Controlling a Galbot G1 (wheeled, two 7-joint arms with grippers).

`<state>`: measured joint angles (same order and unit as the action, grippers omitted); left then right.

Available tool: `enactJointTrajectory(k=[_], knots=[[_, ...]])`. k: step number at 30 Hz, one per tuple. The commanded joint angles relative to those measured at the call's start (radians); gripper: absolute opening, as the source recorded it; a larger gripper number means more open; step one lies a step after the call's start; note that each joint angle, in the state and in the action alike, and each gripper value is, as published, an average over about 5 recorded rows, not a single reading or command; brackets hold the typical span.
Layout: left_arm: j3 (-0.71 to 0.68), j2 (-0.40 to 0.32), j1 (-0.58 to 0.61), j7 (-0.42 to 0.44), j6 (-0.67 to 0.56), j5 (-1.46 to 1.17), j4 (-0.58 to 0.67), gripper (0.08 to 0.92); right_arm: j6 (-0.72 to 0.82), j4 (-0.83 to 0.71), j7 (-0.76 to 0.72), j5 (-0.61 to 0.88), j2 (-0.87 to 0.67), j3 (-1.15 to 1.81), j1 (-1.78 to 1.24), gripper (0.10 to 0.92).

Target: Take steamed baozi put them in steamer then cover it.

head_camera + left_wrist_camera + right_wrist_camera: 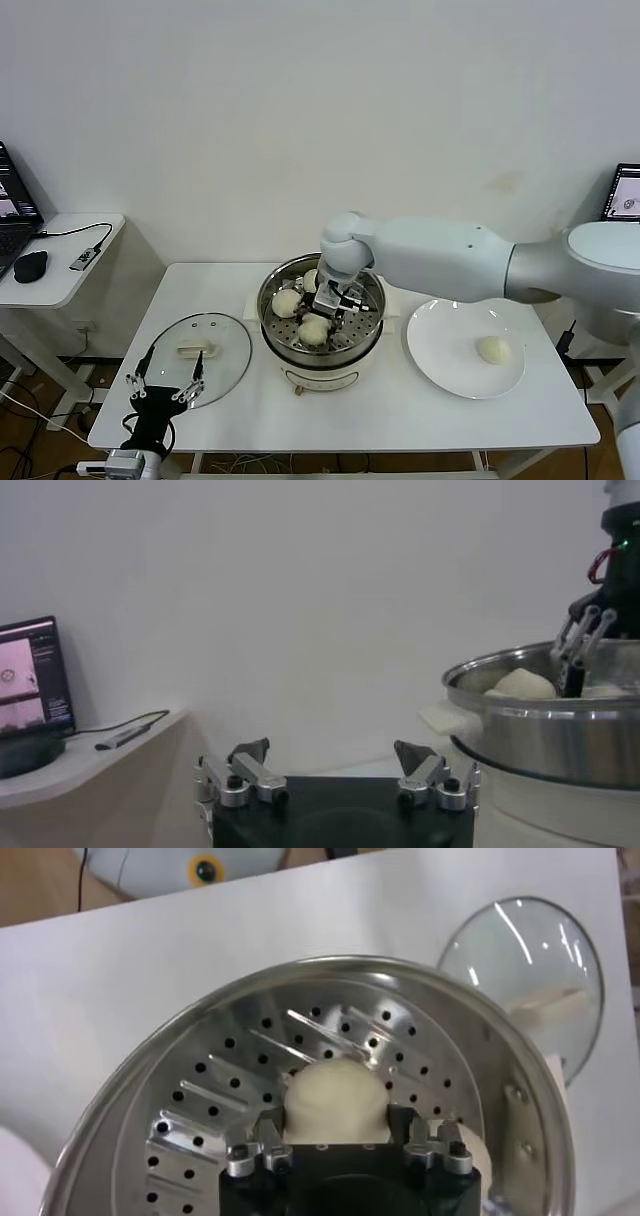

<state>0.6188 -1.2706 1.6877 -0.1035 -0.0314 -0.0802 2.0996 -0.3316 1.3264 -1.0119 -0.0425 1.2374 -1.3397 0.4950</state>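
The steamer (275,335) stands mid-table with three baozi on its perforated tray (230,1078): one at the left (286,303), one at the front (313,328), one at the back (310,280). My right gripper (335,297) reaches down into the pot. Its jaws stand open, the fingers (268,1140) on either side of a baozi (335,1093) resting on the tray. Another baozi (493,349) lies on the white plate (445,360) to the right. The glass cover (225,345) lies flat on the table left of the steamer. My left gripper (165,385) hangs open at the table's front left edge, empty.
A low side table (60,270) at the left carries a laptop, a mouse (30,265) and a cable. Another screen (625,195) stands at the far right. The left wrist view shows the steamer's steel wall (540,735) close by.
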Motion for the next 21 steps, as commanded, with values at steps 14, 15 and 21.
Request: enactJointTrajectory(k=[14, 15, 21], knots=[[-0.005, 0.023, -0.011, 0.003, 0.002, 0.000, 0.007, 0.823, 0.232, 0.064, -0.047, 0.071, -0.224, 0.096, 0.115, 0.823], [-0.006, 0.025, -0.013, 0.003, 0.002, 0.000, 0.007, 0.823, 0.286, 0.073, -0.044, 0.083, -0.252, 0.101, 0.118, 0.823], [-0.010, 0.041, -0.021, 0.005, 0.003, -0.003, 0.008, 0.823, 0.574, 0.141, -0.016, 0.116, -0.428, 0.100, 0.128, 0.823]])
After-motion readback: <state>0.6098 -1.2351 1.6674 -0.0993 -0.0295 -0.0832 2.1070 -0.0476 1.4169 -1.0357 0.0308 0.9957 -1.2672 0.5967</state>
